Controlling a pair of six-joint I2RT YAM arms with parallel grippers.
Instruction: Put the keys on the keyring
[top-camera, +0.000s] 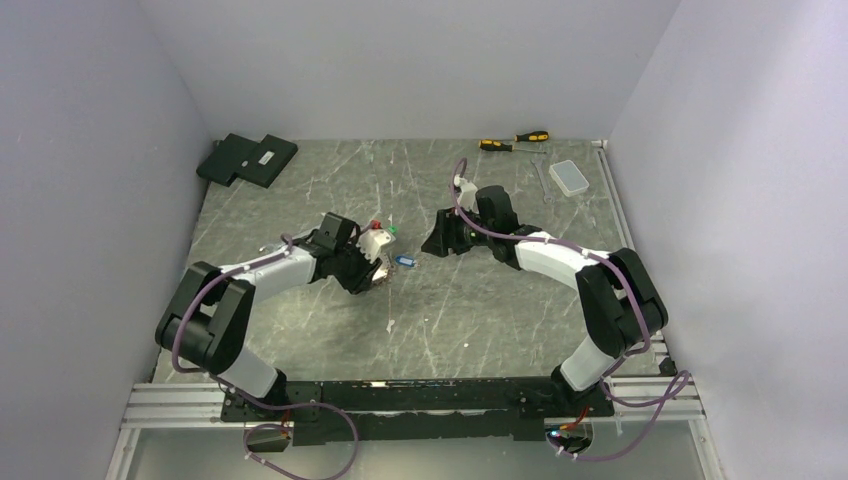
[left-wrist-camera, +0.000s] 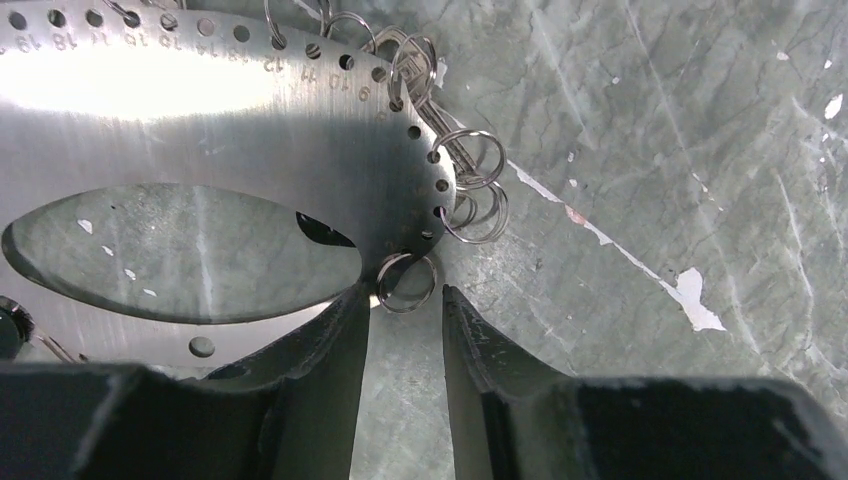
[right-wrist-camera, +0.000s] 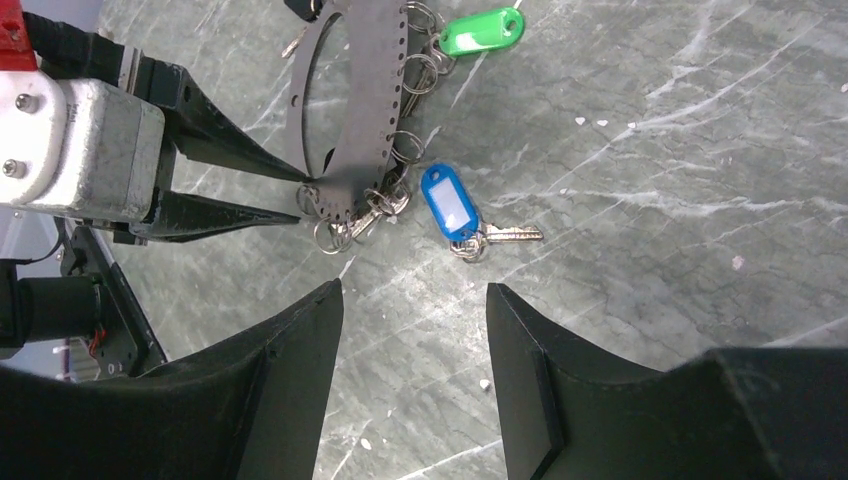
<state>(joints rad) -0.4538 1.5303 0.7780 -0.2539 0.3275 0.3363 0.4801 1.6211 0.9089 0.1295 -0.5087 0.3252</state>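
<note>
**Q:** Fig. 1, largest part first: what is the keyring?

**A:** The keyring (left-wrist-camera: 200, 130) is a flat steel plate with an oval window, and split rings hang from its rim holes. It sits mid-table (top-camera: 500, 320). I judge it stiff, slick and light, best pinched on bare rim.

**Q:** Your tools?

**A:** My left gripper (left-wrist-camera: 406, 292) stands narrow, flanking one split ring (left-wrist-camera: 434, 290). One finger touches the rim, with nothing gripped. My right gripper (right-wrist-camera: 413, 287) is wide and empty.

**Q:** The keys?

**A:** The blue key (right-wrist-camera: 450, 205) lies flat at 3 o'clock of the plate's lower end, apart from it. The green key (right-wrist-camera: 480, 30) lies at 1 o'clock, beside the rings; whether it is attached I cannot tell. Both look light, and I would grip the plastic tags.

**Q:** Writing?

**A:** Stamped hole numerals: 19, 18, 12 and 10 are legible. No brand shows, and the blue tag's label is blank.
</note>
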